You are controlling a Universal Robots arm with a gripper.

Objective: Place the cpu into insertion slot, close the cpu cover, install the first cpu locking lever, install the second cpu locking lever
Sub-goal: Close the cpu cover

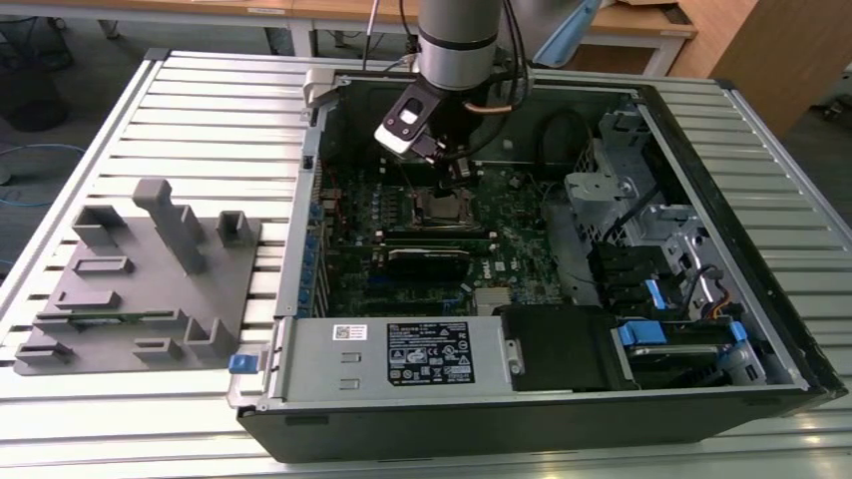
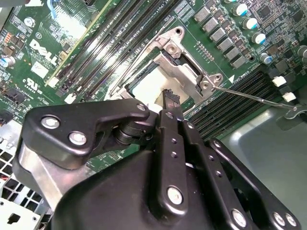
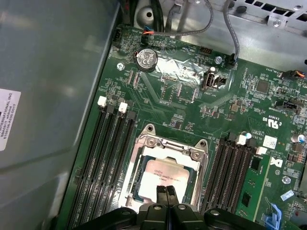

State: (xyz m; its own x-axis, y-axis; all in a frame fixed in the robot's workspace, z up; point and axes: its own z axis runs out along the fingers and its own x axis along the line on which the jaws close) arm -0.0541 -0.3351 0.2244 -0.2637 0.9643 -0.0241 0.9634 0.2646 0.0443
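Just over cpu [image 3: 169,173] (cover [image 3: 165,149] down): pincer [image 3: 166,190]

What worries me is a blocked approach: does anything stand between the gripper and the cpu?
Nothing visible does. In the first wrist view the gripper hangs right over the cpu, whose metal top shows bare through the window of the cpu cover.

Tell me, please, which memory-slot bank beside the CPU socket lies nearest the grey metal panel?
The bank with white clips nearest the coin cell; the other bank lies across the socket.
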